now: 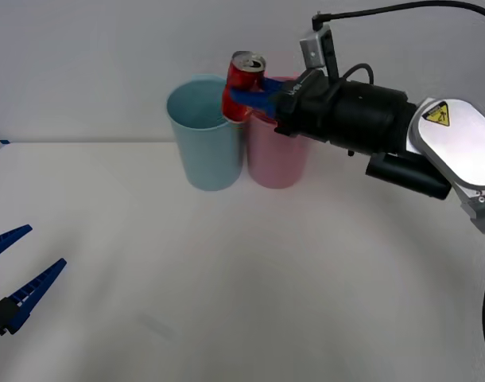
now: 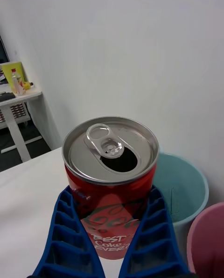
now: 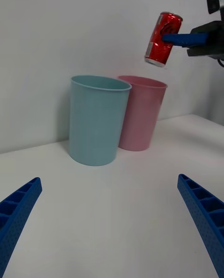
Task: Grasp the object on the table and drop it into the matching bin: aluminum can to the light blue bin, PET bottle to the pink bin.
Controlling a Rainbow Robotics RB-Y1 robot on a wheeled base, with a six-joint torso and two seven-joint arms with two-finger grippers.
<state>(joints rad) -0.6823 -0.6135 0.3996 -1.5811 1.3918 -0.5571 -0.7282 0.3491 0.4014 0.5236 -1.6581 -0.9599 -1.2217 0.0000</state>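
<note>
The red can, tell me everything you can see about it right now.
The red can is a small metal drink can with white lettering and a silver top whose tab opening is already punched open. The right tool holds it by its sides with blue ribbed fingers, slightly tilted in the air above the rims where the light blue bin meets the pink bin.

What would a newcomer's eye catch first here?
The red can, clamped in the right gripper, held in the air above the light blue bin and pink bin at the table's far side. Next, the left gripper, open low at the near left.
</note>
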